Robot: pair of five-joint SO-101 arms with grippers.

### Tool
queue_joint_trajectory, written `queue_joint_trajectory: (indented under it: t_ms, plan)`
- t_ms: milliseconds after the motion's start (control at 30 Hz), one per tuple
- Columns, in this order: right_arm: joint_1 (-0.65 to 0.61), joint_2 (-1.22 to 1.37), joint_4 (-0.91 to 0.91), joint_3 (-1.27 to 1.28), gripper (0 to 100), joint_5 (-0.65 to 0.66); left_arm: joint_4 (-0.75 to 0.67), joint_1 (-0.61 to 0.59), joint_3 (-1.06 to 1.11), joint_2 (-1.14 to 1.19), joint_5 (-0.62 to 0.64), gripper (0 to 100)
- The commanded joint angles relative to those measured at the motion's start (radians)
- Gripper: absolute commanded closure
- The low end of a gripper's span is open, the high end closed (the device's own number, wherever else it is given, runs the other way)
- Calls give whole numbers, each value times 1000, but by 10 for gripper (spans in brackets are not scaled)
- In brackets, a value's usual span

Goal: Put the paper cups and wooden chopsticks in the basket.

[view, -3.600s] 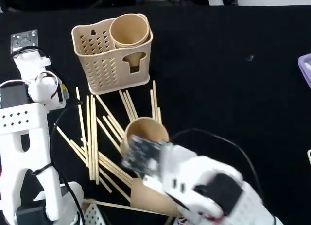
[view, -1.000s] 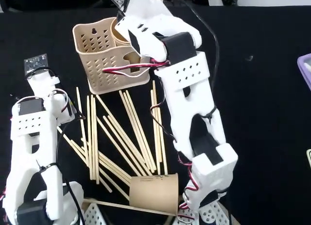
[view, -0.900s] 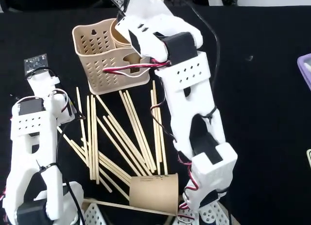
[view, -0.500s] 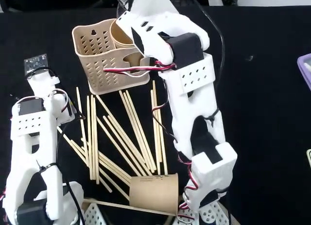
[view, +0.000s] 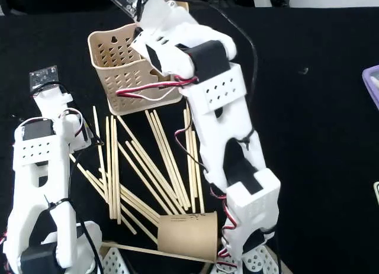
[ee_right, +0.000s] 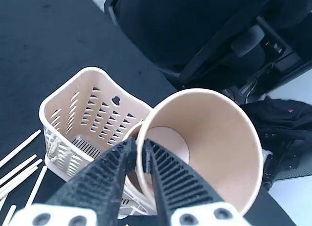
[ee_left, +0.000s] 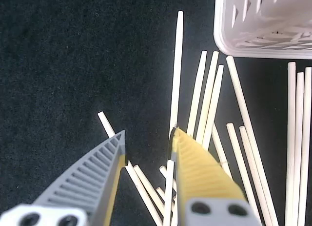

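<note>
A beige perforated basket (view: 115,64) stands at the back of the black table, with two nested paper cups (ee_right: 133,180) inside it. My right gripper (ee_right: 139,147) is shut on the rim of a third paper cup (ee_right: 209,143), tilted just above the basket (ee_right: 83,113). A fourth cup (view: 189,235) lies on its side near the front edge. Several wooden chopsticks (view: 142,167) lie scattered between the basket and that cup. My left gripper (ee_left: 147,133) hangs open over the chopsticks (ee_left: 176,70) near a basket corner (ee_left: 263,26), holding nothing.
The right arm (view: 225,114) stretches across the middle of the table toward the basket. The left arm (view: 41,150) stands at the left side. A purple object (view: 373,84) sits at the right edge. A dark chair (ee_right: 204,35) is behind the table.
The right gripper took a cup from among the chopsticks and carried it up over the basket, then shifted slightly left. The left arm came down a little early on and has stayed still since.
</note>
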Motion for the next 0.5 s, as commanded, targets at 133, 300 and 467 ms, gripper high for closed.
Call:
queue_joint_trajectory:
  t_ms: [133, 300, 467]
  plan:
    - [-17, 10, -2, -15, 976, 9, -14, -10, -10, -34, 9, 841]
    - [-17, 2, 3, -15, 806, 8, -14, -10, -10, -34, 9, 841]
    - [-12, -44, 34, -28, 812, 9, -12, -10, -10, -34, 9, 841]
